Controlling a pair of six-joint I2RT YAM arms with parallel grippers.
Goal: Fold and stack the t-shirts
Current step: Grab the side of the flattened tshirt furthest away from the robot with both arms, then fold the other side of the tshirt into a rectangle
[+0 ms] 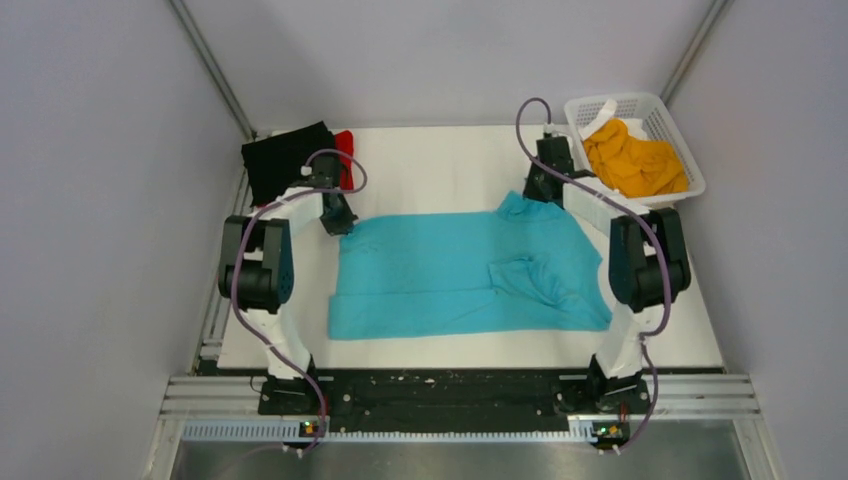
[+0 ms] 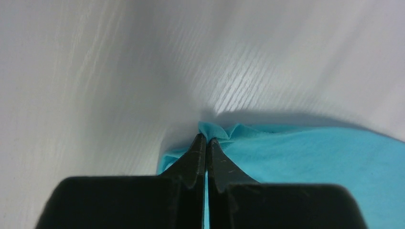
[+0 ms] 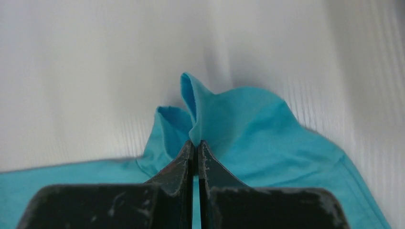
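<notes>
— Where does the blue shirt [image 1: 460, 275] lie?
— Spread flat across the middle of the counter [image 1: 440, 165], with one sleeve folded in over its right half.
— And the tools?
— The left tool [image 2: 206, 138] is pressed together on the shirt's far left corner, with a small bunch of cloth pinched at its tips. The right tool [image 3: 195, 142] is clamped likewise on the far right corner, where a fold of cloth stands up from the counter.
— What room is there around the edges?
— Bare counter lies beyond the far edge, between the two tools, and a narrower strip runs along the near edge. The black shirt [image 1: 285, 160] sits at the far left corner, the red shirt [image 1: 344, 143] touching it. The basket [image 1: 672, 135] at the far right corner holds the yellow shirt [image 1: 630, 160], near the right tool
</notes>
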